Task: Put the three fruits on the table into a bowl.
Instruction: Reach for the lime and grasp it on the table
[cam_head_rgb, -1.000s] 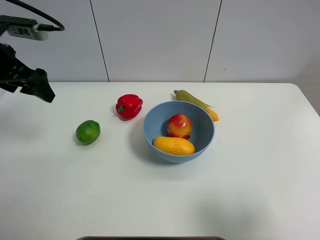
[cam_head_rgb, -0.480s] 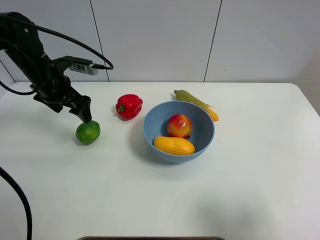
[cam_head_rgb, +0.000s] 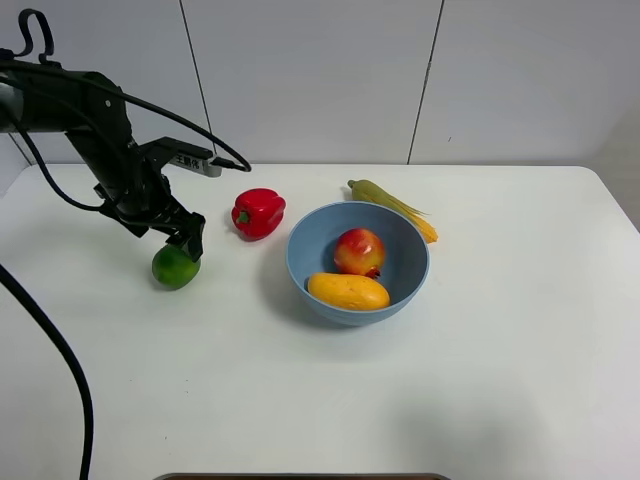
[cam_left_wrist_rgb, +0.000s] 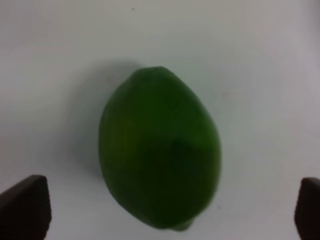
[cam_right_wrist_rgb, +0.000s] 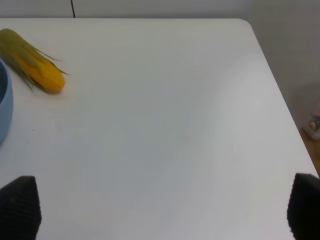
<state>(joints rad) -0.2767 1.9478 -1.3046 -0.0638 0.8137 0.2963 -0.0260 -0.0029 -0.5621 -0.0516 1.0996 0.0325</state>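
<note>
The green lime (cam_head_rgb: 175, 267) lies on the white table (cam_head_rgb: 480, 380) at the left. My left gripper (cam_head_rgb: 190, 240) hangs just above it, open, its tips at the lime's upper right edge. In the left wrist view the lime (cam_left_wrist_rgb: 160, 150) fills the middle and sits between the spread fingertips (cam_left_wrist_rgb: 25, 205) of the gripper (cam_left_wrist_rgb: 165, 212), not gripped. The red apple (cam_head_rgb: 358, 250) and the yellow-orange mango (cam_head_rgb: 347, 291) lie inside the light-blue bowl (cam_head_rgb: 300, 275). My right gripper (cam_right_wrist_rgb: 160, 207) is open and empty over bare table; it is out of the exterior view.
A red bell pepper (cam_head_rgb: 258, 212) stands between the lime and the bowl. A corn cob (cam_head_rgb: 395, 207) lies behind the bowl, also in the right wrist view (cam_right_wrist_rgb: 32, 67) beside the bowl's rim (cam_right_wrist_rgb: 2, 100). The left arm's cable loops down the left edge.
The left arm has swung in from the far left and come down onto the lime. The lime, bowl and other items have not moved.
</note>
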